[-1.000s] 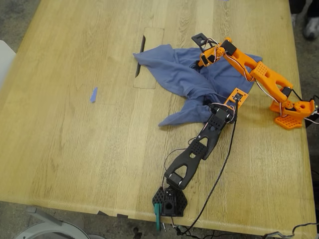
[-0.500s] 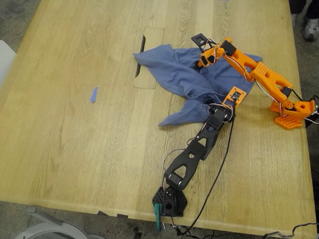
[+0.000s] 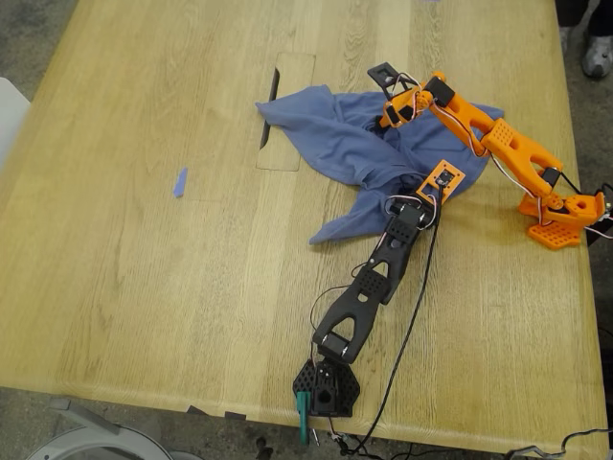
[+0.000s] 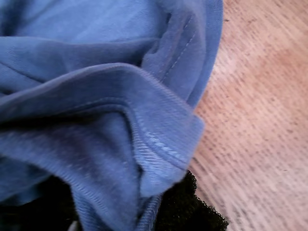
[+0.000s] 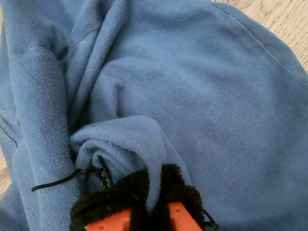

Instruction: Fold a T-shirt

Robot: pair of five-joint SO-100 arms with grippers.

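Over the last second the first claw (image 3: 426,188), on the black arm, has been carried a little to the left and farther into the scene. The near tail of the T-shirt (image 3: 335,134) has been drawn in slightly with it. In the first wrist view a stitched hem is seen draped over a black pad (image 4: 190,209), beside bare wood. It cannot be told from this whether the first claw is closed on the hem, though the cloth following it suggests a hold.

The second claw (image 3: 395,113), on the orange arm, has not been moved. In its wrist view a raised fold of blue cloth is pinched between the padded tips (image 5: 154,197).

The T-shirt is bunched in the far right part of the surface (image 3: 144,287), with one end reaching left onto a rectangular inset panel (image 3: 287,115). No chest print is shown. The shift is small, so the garment is judged to be far from flat and no fold has been made yet.

A scrap of blue tape (image 3: 179,182) lies well to the left, clear of the work. A black cable (image 3: 412,326) trails along the black arm and might be snagged. Both arms are crowded over the same right-hand part of the cloth, so spreading room is limited.
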